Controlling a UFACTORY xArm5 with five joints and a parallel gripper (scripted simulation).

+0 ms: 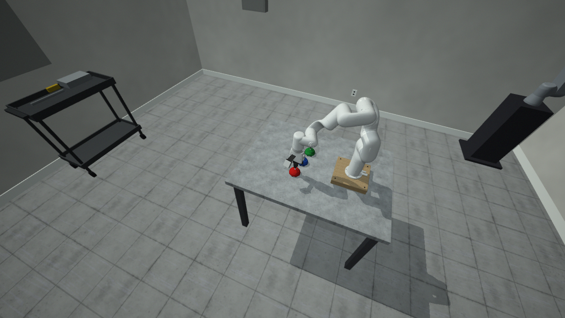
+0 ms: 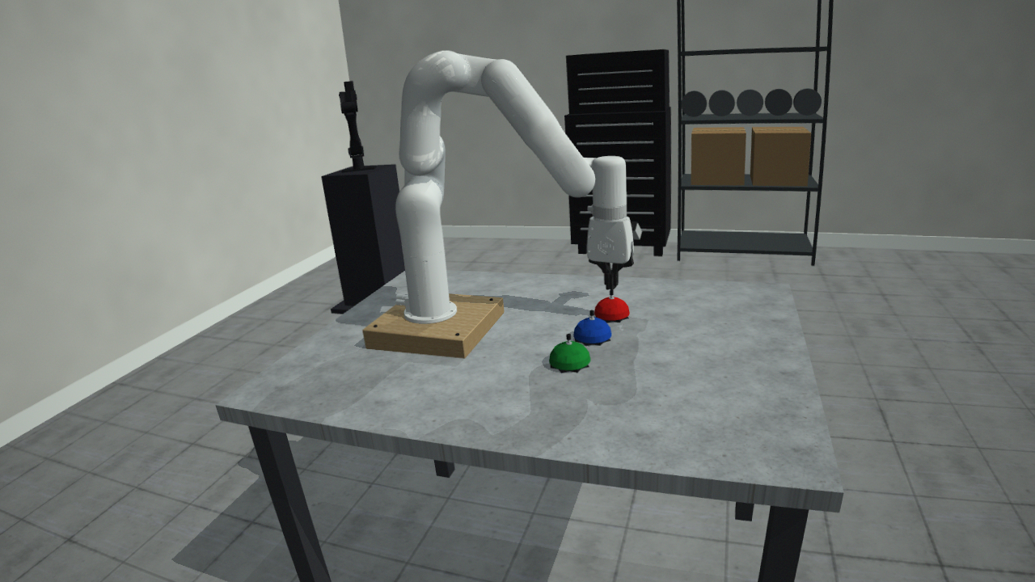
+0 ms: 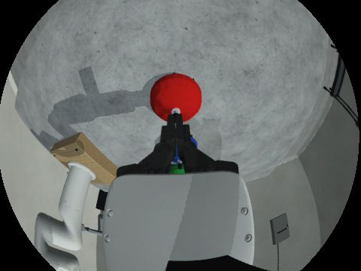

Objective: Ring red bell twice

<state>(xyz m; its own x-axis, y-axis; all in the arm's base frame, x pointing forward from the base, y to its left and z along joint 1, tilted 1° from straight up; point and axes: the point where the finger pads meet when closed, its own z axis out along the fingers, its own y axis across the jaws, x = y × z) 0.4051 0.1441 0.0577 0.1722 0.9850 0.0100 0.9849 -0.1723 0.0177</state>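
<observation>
Three dome bells stand in a row on the grey table (image 1: 276, 193) (image 2: 687, 405) (image 3: 241, 30). The red bell (image 1: 294, 172) (image 2: 612, 309) (image 3: 173, 92) is at one end, the blue bell (image 1: 304, 161) (image 2: 592, 331) in the middle, the green bell (image 1: 309, 151) (image 2: 569, 356) at the other end. My gripper (image 1: 294, 164) (image 2: 612, 284) (image 3: 175, 123) is shut and empty. It points straight down, its fingertips right over the red bell's small pale button (image 3: 176, 111) (image 2: 613, 294), just above it or barely touching; I cannot tell which.
The arm's wooden base block (image 1: 351, 179) (image 2: 434, 329) (image 3: 80, 153) sits on the table beside the bells. Around the table are a black cart (image 1: 67, 114), a black cabinet (image 2: 361, 231) and a shelf rack (image 2: 749, 145).
</observation>
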